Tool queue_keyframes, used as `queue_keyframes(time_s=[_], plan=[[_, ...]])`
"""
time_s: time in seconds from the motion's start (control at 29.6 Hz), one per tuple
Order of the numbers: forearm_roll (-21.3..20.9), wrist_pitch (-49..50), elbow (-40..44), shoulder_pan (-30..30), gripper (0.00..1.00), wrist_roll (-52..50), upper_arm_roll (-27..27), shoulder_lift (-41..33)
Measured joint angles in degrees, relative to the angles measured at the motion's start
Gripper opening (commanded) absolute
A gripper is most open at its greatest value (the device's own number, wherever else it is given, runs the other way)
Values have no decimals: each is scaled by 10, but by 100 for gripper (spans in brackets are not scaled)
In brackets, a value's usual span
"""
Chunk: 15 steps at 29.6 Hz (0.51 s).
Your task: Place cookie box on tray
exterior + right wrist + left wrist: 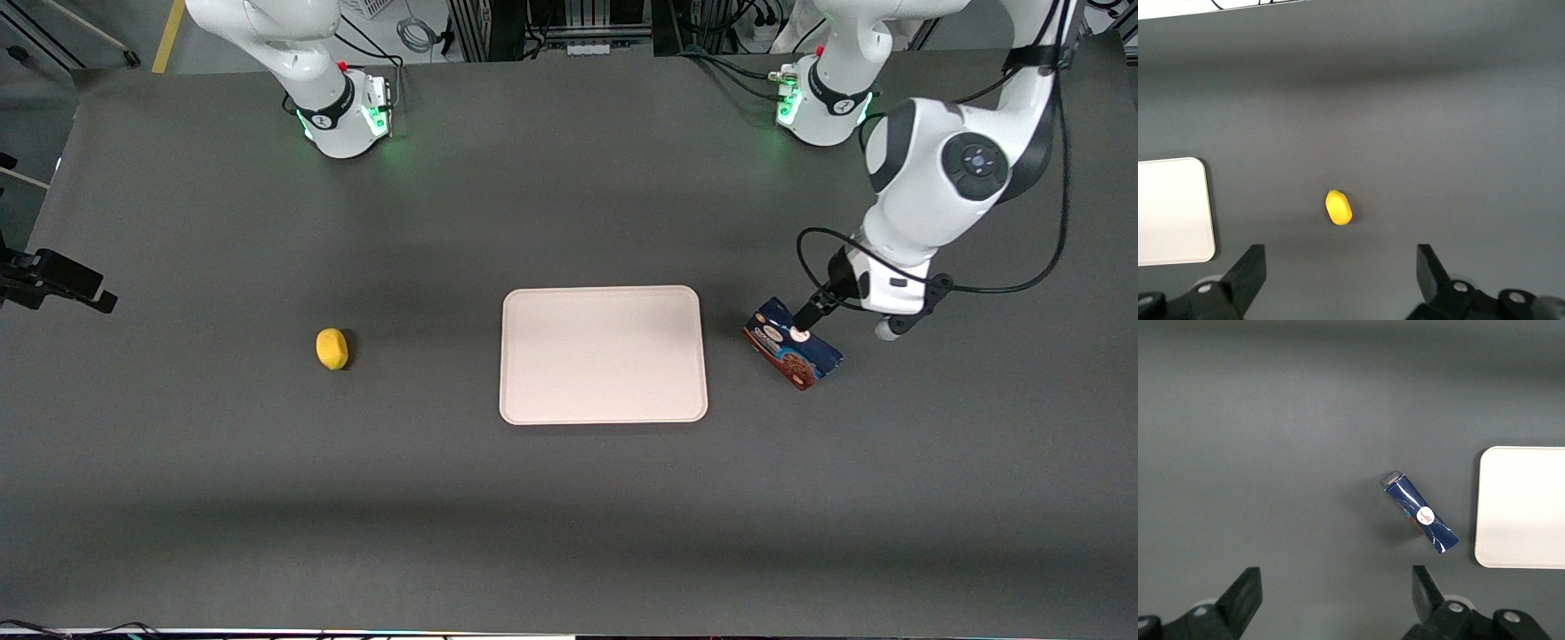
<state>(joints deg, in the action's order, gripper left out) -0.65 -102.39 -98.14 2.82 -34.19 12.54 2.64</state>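
The cookie box (pixel 791 345) is a small dark-blue carton lying on the table beside the tray (pixel 603 354), toward the working arm's end. It sits at a slant, a short gap from the tray's rim. The left wrist view shows the cookie box (pixel 1419 513) with its white-red oval logo facing up, near the tray (pixel 1521 507). My gripper (pixel 845 318) hangs above the table next to the box, slightly farther from the tray. The gripper (pixel 1336 587) is open with only bare table between its fingers, and the box lies outside them. The pale pinkish tray holds nothing.
A small yellow lemon-like lump (pixel 331 348) lies toward the parked arm's end of the table, well apart from the tray; the right wrist view shows the lump (pixel 1339 207) too. The parked arm's black gripper juts in at that table edge.
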Motion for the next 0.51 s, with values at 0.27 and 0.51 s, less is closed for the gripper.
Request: queue_keyframes(time_s=[0.27, 0.51], plan=[[7, 18, 26, 0, 3, 87, -1, 5], [27, 16, 32, 1, 1, 122, 35, 16]])
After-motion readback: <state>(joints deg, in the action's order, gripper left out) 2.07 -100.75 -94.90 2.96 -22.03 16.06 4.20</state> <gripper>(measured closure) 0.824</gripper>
